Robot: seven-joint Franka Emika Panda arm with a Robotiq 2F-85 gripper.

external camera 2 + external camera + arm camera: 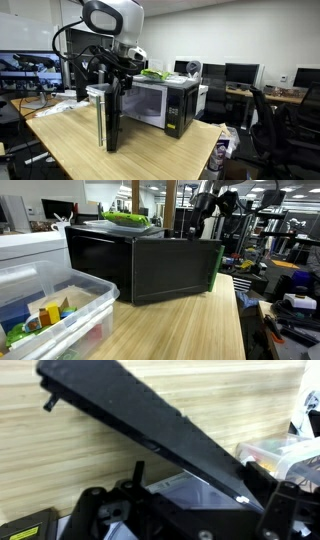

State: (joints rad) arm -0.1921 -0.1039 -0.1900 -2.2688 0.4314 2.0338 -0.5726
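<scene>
A black microwave [105, 260] stands on a light wooden table [190, 325], also seen in the other exterior view [160, 100]. Its door [175, 268] is swung wide open and shows edge-on in an exterior view [108, 118]. My gripper [115, 65] hangs at the door's top edge, in from the outer corner, also seen behind the door in an exterior view [207, 225]. In the wrist view the door's top edge [150, 420] runs diagonally across, with the gripper [190, 500] open, its fingers spread on either side and holding nothing.
A green packet [125, 219] lies on top of the microwave. A clear plastic bin [50, 305] with coloured items sits on the table beside the microwave. Office desks, monitors and chairs [270, 100] surround the table. The table edge [240, 320] runs close to the door.
</scene>
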